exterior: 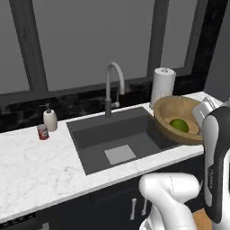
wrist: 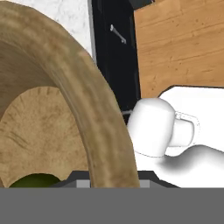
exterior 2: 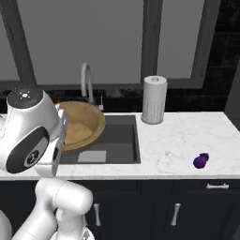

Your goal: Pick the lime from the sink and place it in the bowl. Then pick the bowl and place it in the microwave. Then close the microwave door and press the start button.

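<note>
The lime (exterior: 179, 124) lies inside the wooden bowl (exterior: 167, 111), so the first step is done. The tool pinches the bowl's rim and holds it tilted above the sink (exterior: 94, 134). Microwave, door and start button are left.

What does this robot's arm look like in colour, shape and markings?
The arm is glossy white, built of rounded, bulbous segments with dark grey joint panels. One joint cap is dark with small pale dots. A forearm link has a black side strip with tiny pale lettering, too small to read.
</note>
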Robot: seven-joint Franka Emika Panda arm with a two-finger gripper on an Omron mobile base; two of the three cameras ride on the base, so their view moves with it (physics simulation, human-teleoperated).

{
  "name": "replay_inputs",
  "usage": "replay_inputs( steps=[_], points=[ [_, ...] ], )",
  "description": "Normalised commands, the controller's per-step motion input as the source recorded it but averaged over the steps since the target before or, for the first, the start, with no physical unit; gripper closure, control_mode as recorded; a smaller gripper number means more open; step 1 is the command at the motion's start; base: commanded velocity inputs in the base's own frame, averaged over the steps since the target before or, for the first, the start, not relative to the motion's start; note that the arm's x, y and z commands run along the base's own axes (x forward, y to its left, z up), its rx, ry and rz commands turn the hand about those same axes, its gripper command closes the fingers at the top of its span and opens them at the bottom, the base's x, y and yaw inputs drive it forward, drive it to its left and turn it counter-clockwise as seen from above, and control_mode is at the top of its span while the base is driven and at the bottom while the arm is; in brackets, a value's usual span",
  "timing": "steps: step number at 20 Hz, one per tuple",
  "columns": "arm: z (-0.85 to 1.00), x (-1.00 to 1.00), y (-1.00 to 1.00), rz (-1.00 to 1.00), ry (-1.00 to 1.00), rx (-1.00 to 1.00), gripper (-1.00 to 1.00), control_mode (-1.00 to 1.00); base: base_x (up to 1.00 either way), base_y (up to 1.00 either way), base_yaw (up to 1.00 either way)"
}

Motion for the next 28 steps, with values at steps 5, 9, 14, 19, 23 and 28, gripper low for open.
replay_inputs(
  steps=[5,9,14,19,23,28],
  points=[
    [0.0,0.0,0.0,0.0,0.0,0.0,1.0,1.0,0.0,-0.18,-0.93],
    [0.0,0.0,0.0,0.0,0.0,0.0,1.0,1.0,0.0,-0.03,-0.99],
    [0.0,0.0,0.0,0.0,0.0,0.0,1.0,1.0,0.0,-0.08,-0.97],
    [0.0,0.0,0.0,0.0,0.0,0.0,1.0,1.0,0.0,-0.42,-0.89],
    [0.0,0.0,0.0,0.0,0.0,0.0,1.0,1.0,0.0,-0.41,-0.87],
    [0.0,0.0,0.0,0.0,0.0,0.0,1.0,1.0,0.02,-0.18,-0.82]
  ],
)
